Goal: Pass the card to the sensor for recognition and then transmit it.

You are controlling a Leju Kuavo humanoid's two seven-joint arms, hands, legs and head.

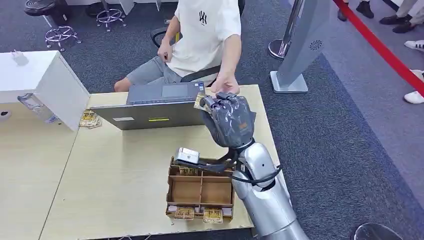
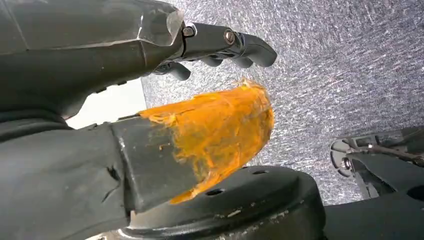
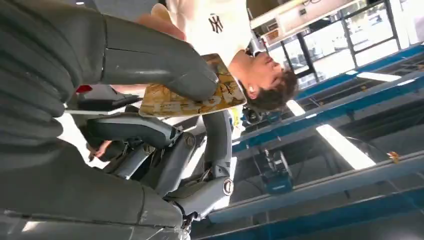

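My right hand [image 1: 231,119] is raised over the table's far right part. It pinches a gold patterned card [image 3: 194,99] between thumb and fingers [image 3: 150,131]; an edge of the card [image 1: 202,104] pokes out on the hand's left. A seated person's hand [image 1: 224,86] reaches to just beyond my fingers; I cannot tell whether it touches the card. The small grey sensor [image 1: 187,155] is fixed to my right wrist by a black bracket, above the back edge of the wooden card box [image 1: 172,190]. My left hand [image 2: 165,80] hangs over grey carpet, fingers apart, holding nothing.
An open grey laptop [image 1: 155,107] stands at the table's far edge, left of my right hand. Loose cards [image 1: 90,119] lie beside a white box [image 1: 50,82] at the left. The card box has cards [image 1: 199,214] in its front slots. A grey stand [image 1: 300,45] and red barrier [image 1: 380,47] lie right.
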